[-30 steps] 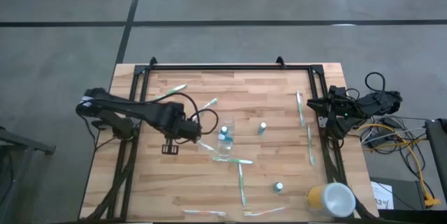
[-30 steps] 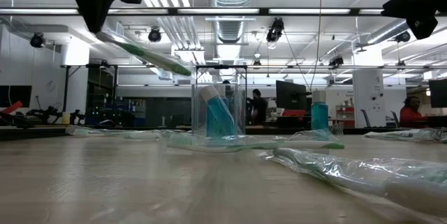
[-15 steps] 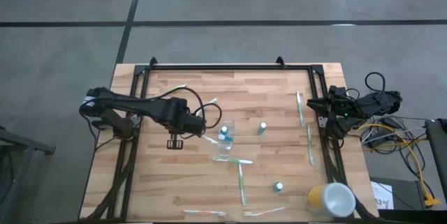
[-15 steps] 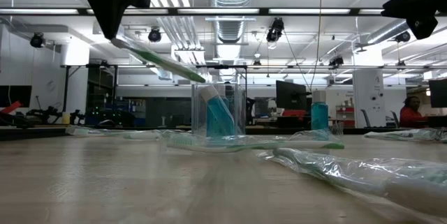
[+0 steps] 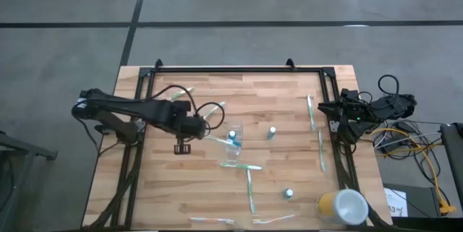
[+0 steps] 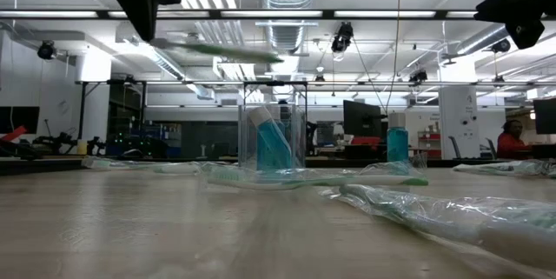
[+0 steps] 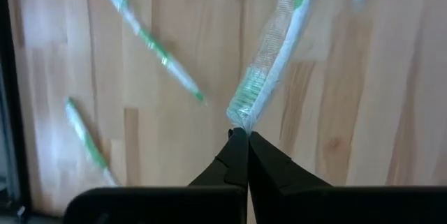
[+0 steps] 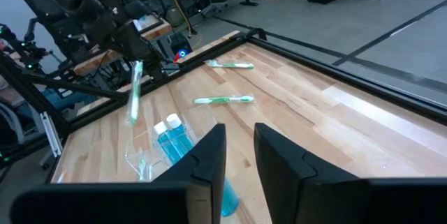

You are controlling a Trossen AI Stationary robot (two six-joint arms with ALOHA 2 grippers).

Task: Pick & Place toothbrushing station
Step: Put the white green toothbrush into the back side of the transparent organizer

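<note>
The left gripper (image 7: 241,135) pinched a wrapped toothbrush (image 7: 272,63) by its end. The low view showed it raised above the table. The right gripper (image 8: 239,147), slightly parted, held nothing at the table (image 5: 289,95) edge.

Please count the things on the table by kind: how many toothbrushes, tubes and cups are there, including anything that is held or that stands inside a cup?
Toothbrushes: 9, one of them held above the table
Tubes: 3, one inside the clear cup
Clear cup: 1
Yellow cup: 1
Total: 14
</note>
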